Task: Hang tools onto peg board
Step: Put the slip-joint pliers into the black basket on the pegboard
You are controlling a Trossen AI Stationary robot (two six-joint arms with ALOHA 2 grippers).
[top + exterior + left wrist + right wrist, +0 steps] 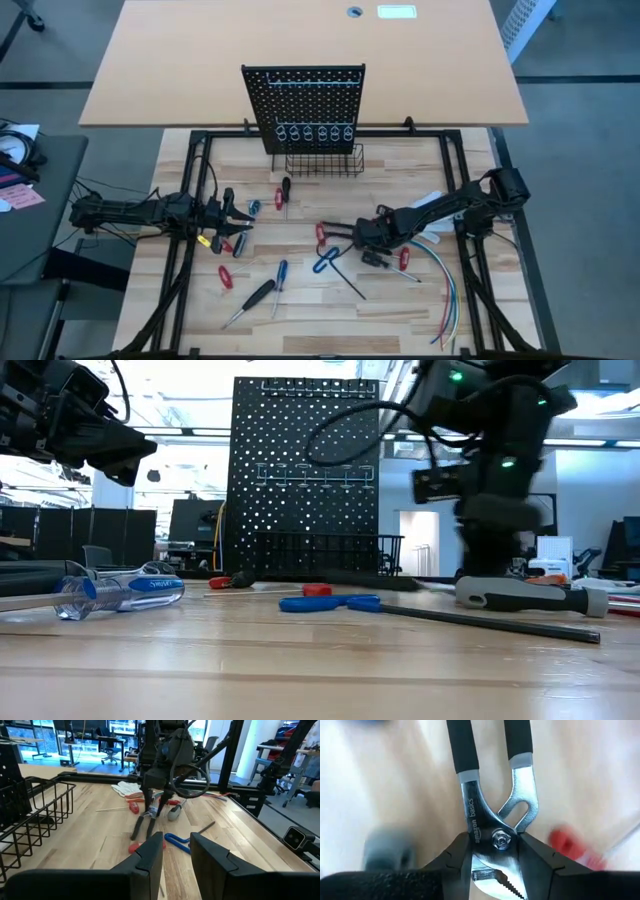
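My right gripper [352, 233] is shut on the pliers [475, 815] at mid-table, in front of the black peg board [305, 105] and its wire basket [323, 160]. The pliers' handles point away from the gripper toward the table's left, and their black ends [132, 847] are low by the tabletop. My left gripper [238, 215] is open and empty above the left part of the table; its fingers [150, 855] face the right arm. Screwdrivers [255, 297] and a blue hex key [325, 262] lie flat on the table. My right gripper pinches the pliers at their pivot joint [501, 841] between its two fingers, one on each side. The serrated head [500, 882] reaches back between the fingers. The fingers come slanting down from the table's right and lie along the pliers. The handles [465, 750] slope away and down.
Red, blue and black-handled tools [281, 275] are scattered across the left and middle of the wooden tabletop. A bundle of coloured wires [445, 290] and a white cloth [430, 200] lie at the right. A black-handled screwdriver [520, 595] lies by the right arm.
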